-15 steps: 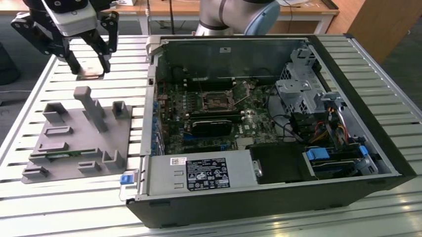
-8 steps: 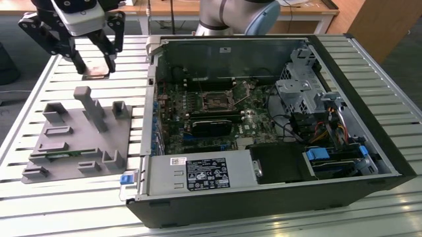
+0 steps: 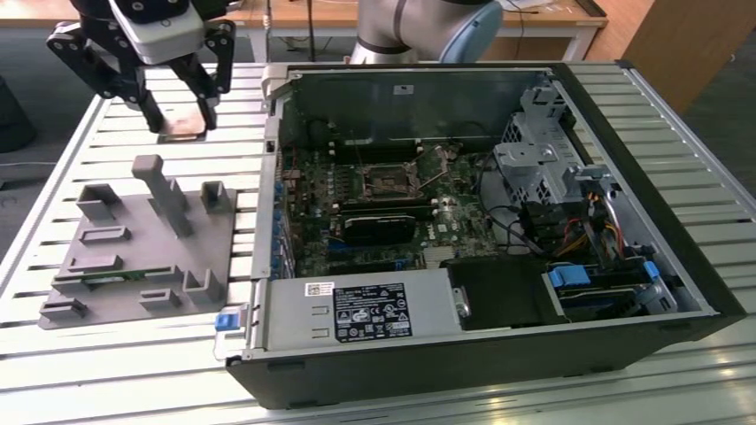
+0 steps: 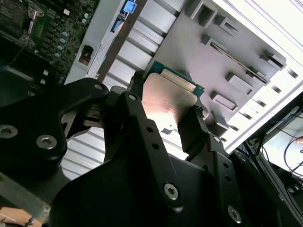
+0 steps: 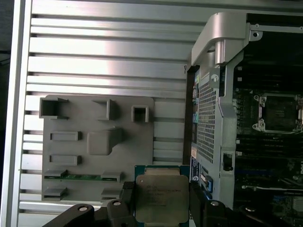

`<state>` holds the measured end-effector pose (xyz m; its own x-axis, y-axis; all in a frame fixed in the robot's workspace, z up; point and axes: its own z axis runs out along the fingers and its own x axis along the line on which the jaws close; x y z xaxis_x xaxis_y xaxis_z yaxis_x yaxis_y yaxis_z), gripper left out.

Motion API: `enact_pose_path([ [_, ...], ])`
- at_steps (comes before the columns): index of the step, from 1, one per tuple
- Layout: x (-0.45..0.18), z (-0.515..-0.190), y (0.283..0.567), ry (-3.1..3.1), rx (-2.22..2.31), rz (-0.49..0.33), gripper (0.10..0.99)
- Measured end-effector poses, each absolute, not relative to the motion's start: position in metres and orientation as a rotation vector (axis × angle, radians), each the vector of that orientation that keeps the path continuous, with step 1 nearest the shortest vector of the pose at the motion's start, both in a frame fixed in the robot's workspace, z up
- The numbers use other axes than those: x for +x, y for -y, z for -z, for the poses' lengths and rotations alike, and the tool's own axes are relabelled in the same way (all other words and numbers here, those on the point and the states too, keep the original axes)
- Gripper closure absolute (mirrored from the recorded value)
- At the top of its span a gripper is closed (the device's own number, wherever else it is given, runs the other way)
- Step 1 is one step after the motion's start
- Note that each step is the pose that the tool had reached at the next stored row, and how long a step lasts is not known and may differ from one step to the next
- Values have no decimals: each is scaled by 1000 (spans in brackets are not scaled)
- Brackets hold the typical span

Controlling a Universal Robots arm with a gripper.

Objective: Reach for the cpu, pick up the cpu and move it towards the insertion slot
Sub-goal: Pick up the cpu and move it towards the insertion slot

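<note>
Slatted metal table [image 3: 106, 115], gripper [image 5: 162, 208] clenched on square silvery cpu [image 5: 162, 198] with green rim, lifted above grey tray [image 5: 75, 156]

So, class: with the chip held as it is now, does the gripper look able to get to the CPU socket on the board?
Probably yes. The gripper holds the cpu above the slatted table, outside the case. The case's side is off and the insertion slot lies uncovered, facing up; nothing visible blocks a path over the case wall.
</note>
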<state>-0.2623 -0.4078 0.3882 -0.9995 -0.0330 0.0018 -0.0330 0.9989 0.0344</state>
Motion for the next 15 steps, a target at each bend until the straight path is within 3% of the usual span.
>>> enact_pose_path([
  [15, -243, -388, 408, 3138, 52, 54, 545],
])
